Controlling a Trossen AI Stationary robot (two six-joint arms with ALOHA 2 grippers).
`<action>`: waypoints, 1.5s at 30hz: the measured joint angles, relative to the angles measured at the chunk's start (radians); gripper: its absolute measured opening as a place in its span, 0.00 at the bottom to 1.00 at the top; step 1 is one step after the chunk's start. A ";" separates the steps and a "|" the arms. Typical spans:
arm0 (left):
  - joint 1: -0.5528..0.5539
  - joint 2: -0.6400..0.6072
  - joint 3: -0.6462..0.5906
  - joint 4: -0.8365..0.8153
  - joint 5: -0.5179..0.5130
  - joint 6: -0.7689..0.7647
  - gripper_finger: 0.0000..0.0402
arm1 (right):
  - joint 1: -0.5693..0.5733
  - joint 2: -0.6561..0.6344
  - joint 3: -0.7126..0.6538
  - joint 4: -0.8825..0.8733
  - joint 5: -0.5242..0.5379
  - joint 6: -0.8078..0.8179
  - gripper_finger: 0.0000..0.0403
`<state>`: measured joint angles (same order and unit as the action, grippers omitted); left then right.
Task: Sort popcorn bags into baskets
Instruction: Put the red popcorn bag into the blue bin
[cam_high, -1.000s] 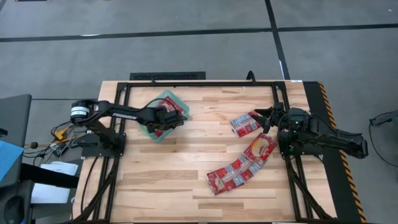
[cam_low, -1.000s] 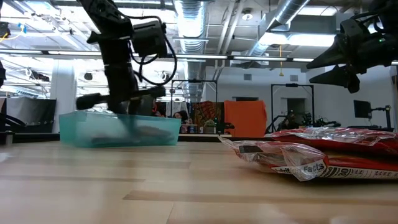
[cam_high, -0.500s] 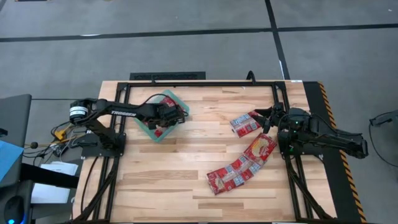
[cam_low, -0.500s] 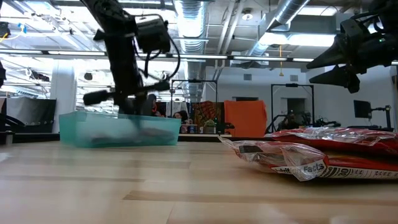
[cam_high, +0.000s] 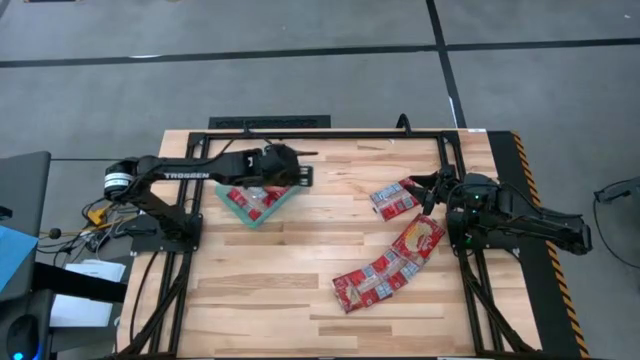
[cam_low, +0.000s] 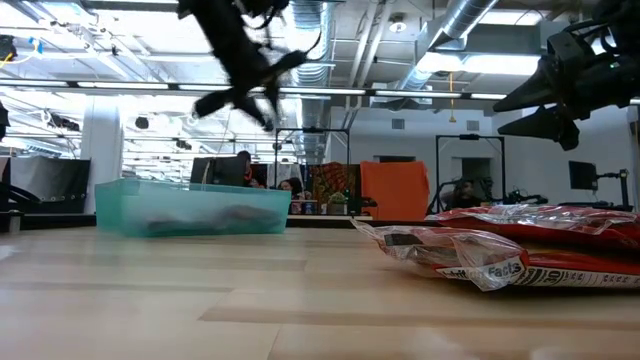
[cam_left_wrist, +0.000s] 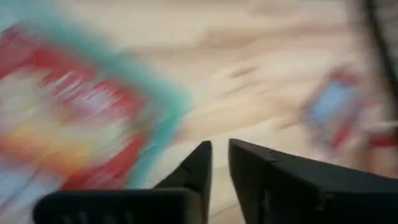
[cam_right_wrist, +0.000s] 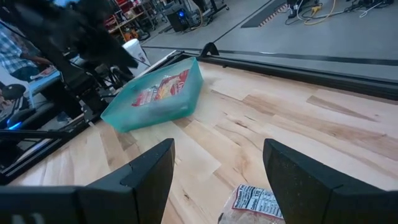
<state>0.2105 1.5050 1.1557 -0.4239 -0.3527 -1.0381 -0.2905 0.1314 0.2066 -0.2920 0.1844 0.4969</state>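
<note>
While red bags (cam_high: 252, 197) lie in the teal tray (cam_high: 236, 203) at the worktop's (cam_high: 300, 280) far left, three more bags (cam_high: 395, 199) sit loose on the right; the tray's contents blur in the left wrist view; the left pincer (cam_high: 303, 176) hangs above the tray's right edge, nearly closed, empty; the right pincer (cam_high: 420, 186) waits partly open, empty, above the far-right bag.

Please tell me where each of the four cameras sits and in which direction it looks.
High view: overhead, straight down; both arms, teal plastic tray.
Low view: table height, level across; left gripper above tray.
Left wrist view: past its own fingers toward tray.
Right wrist view: across wooden table; own fingers.
Shared: all show the tray.
</note>
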 joint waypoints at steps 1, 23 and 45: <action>-0.001 0.004 0.000 0.069 0.005 0.040 0.17 | 0.000 0.000 0.000 0.000 0.000 0.004 0.67; 0.036 0.644 0.670 -0.029 0.526 0.608 0.71 | 0.000 0.041 0.003 -0.290 0.265 0.083 0.57; -0.068 0.116 0.724 -0.522 0.039 0.630 0.69 | 0.000 0.723 0.003 -0.075 0.352 0.209 0.07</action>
<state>0.1426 1.6213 1.8798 -0.9461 -0.3133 -0.4081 -0.2907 0.8541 0.2092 -0.3673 0.5360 0.7055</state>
